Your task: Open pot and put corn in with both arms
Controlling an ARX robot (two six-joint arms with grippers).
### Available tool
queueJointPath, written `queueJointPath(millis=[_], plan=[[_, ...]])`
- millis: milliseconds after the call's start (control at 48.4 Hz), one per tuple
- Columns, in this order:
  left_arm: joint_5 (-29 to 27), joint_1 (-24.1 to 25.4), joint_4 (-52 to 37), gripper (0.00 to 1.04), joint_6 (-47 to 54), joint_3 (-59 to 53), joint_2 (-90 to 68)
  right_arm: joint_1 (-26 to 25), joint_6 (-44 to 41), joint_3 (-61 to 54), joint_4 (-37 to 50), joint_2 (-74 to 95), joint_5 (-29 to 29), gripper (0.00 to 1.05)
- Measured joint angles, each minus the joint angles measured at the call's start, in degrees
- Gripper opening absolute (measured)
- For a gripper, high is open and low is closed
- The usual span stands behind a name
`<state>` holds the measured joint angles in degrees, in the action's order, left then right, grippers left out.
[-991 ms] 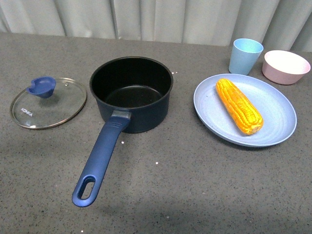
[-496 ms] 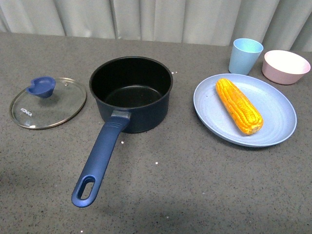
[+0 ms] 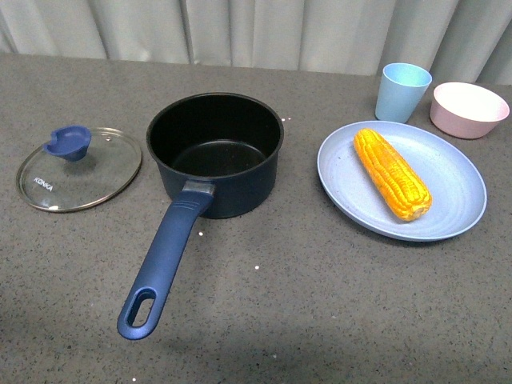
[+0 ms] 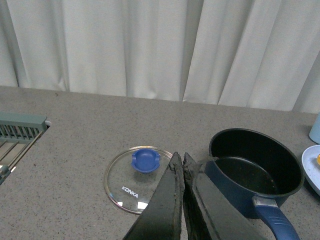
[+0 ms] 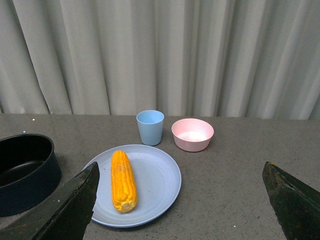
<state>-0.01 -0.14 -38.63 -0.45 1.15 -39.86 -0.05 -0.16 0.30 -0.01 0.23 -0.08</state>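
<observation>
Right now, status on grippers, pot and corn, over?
Left gripper shut, empty; right gripper open, empty. Pot uncovered, lid flat on table beside it. Corn on plate, not yet gripped. Nothing between plate and pot.

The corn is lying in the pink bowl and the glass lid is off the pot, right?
Not quite. The corn lies on the pale blue plate, not in the pink bowl; the front view shows it. The glass lid is indeed off the pot, lying beside it.
</observation>
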Motion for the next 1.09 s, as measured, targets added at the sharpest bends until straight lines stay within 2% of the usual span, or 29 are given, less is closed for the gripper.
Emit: queueJointPath(millis=[372,1095], plan=[[0.0,0.0,11.67,0.04,0.0,-0.04,12.81,0.0,0.0,0.0,0.0,0.0,0.0,0.96],[0.0,0.0,28.17,0.04,0.0,-0.07,29.59,0.0,0.0,0.0,0.0,0.0,0.0,0.96]])
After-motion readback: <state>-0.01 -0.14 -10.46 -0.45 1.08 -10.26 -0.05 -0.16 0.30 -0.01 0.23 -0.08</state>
